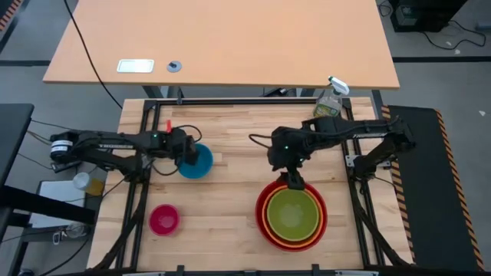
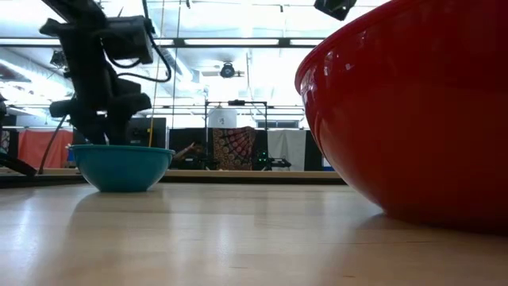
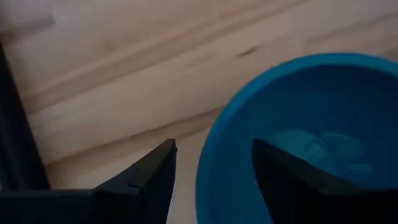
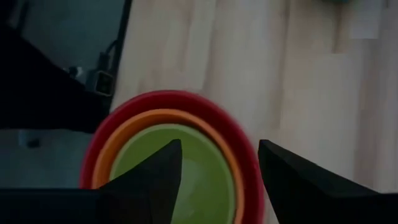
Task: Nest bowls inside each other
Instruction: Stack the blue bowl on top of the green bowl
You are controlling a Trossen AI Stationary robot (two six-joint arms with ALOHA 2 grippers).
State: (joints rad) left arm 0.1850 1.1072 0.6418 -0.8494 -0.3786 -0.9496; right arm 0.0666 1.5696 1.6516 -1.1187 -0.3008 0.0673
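Note:
The blue bowl (image 1: 196, 161) stands upright on the wooden table at centre left. My left gripper (image 3: 214, 146) is open and points steeply down over the bowl's left rim (image 3: 208, 155). One finger is inside the bowl and one outside, and neither visibly touches it. At the right, the green bowl (image 1: 293, 213) sits in the orange bowl (image 4: 168, 118), which sits in the red bowl (image 1: 265, 218). My right gripper (image 1: 294, 180) hangs open above the far rim of this stack, holding nothing. The pink bowl (image 1: 163, 219) stands alone near the front left.
A clear spray bottle (image 1: 331, 100) stands at the table's far right corner. Bare wood lies between the blue bowl and the stack. A larger tan table (image 1: 230, 46) lies beyond the far edge. In the low view, the red bowl (image 2: 413, 111) fills the right side.

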